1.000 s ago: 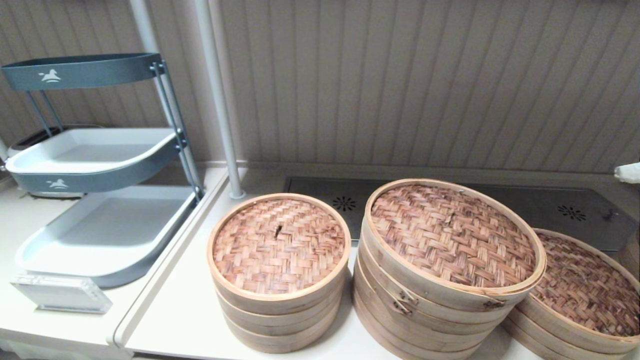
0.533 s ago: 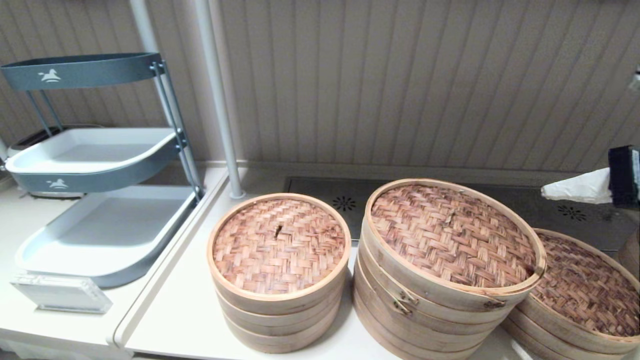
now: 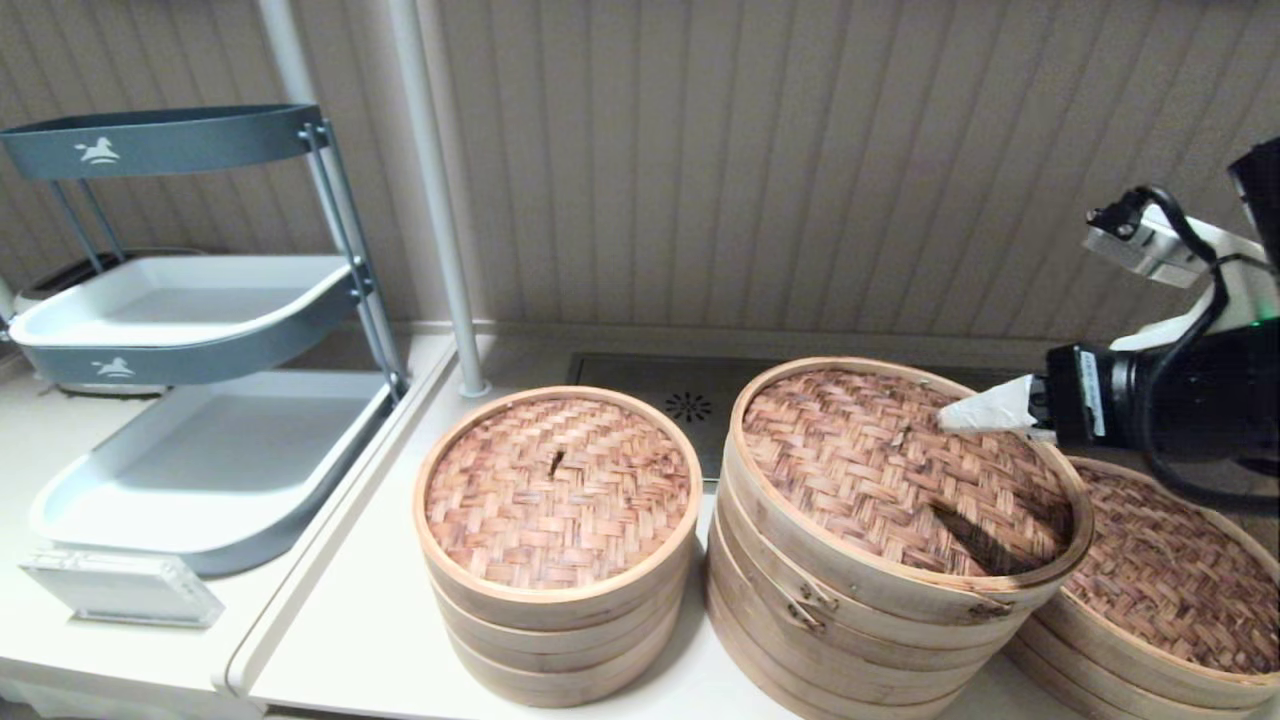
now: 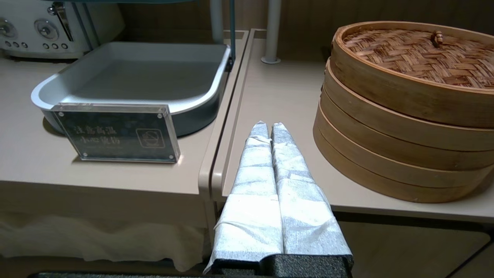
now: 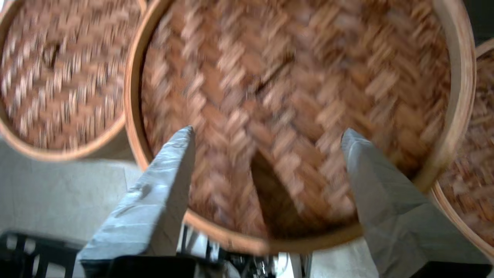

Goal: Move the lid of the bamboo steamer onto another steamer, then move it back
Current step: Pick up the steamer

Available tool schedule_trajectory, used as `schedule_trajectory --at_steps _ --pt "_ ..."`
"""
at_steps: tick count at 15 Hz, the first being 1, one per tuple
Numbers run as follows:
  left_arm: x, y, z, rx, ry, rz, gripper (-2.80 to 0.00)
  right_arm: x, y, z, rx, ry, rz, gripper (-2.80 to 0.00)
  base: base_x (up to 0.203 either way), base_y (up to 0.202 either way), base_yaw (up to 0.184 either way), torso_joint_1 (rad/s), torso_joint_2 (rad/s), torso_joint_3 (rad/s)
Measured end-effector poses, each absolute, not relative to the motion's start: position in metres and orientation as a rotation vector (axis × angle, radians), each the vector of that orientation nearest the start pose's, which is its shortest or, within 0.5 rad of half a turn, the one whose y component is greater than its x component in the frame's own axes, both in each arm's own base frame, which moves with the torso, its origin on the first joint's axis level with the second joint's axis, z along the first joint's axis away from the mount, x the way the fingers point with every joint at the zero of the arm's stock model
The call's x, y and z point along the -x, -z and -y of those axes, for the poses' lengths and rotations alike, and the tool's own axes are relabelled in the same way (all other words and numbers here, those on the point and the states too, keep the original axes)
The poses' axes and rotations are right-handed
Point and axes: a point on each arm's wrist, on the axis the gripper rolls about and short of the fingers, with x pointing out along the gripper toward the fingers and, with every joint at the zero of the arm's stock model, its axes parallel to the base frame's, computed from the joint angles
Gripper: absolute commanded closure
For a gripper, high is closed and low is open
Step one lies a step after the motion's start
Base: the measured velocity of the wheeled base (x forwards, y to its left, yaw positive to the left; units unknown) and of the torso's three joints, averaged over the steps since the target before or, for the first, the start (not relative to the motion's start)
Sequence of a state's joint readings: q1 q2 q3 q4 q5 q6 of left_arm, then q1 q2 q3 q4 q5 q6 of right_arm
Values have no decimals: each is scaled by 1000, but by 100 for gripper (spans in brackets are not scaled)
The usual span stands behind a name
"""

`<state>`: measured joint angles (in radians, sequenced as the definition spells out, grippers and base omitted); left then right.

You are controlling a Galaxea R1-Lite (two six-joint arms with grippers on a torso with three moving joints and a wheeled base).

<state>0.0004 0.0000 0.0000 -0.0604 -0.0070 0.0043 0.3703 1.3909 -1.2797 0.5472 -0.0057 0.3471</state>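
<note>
three steamers stand on the worktop [image 3: 350, 620], and we log them left to right. far left, off the worktop proper, a grey tiered rack [image 3: 190, 330] and a clear sign holder [image 3: 120, 588]. the left tool [image 4: 266, 127] is parked low at the worktop's front edge, near the sign holder, its wrapped fingers pressed together.

next comes the narrower small stack [image 3: 557, 545], lid on, untouched. beside it is the taller stack with a metal clasp [image 3: 800, 598]; the bamboo steamer lid [image 3: 905, 470] sits on top of it, seated level, not yet lifted. just beside and partly behind that, at the right edge, lies another steamer [image 3: 1170, 600], low and wearing its own darker woven lid.

change noted: a second ago the right arm was barely at the frame edge; half a second ago only a wrapped fingertip showed far right. now the right tool [image 5: 266, 154] has swung in over the right part of the bamboo steamer lid and casts a shadow on the weave. its fingers [image 5: 162, 185] are spread wide, apart from the lid, holding nothing.

our reading: the approach is under way and no grasp is made. we judge the next move needs the spread fingers brought down to the lid's small middle handle.
</note>
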Motion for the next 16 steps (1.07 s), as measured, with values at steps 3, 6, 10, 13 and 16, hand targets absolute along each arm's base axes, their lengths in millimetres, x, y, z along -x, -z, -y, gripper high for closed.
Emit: schedule_trajectory --at_steps 3,6,10,13,16 --pt "23 -82 0 -4 6 61 0 -209 -276 -93 -209 -173 -634 -280 0 0 0 0 0 0" --pt "23 -82 0 -5 7 61 0 -219 -262 -108 -153 -96 -616 -280 0 0 0 0 0 0" --pt "23 -82 0 -4 6 61 0 -229 -245 -122 -125 -74 -599 -280 0 0 0 0 0 0" --pt "23 -82 0 -5 6 60 0 -235 -237 -123 -118 -54 -614 -280 0 0 0 0 0 0" --pt "23 -82 0 -4 6 61 0 -239 -236 -125 -129 1 -582 -280 0 0 0 0 0 0"
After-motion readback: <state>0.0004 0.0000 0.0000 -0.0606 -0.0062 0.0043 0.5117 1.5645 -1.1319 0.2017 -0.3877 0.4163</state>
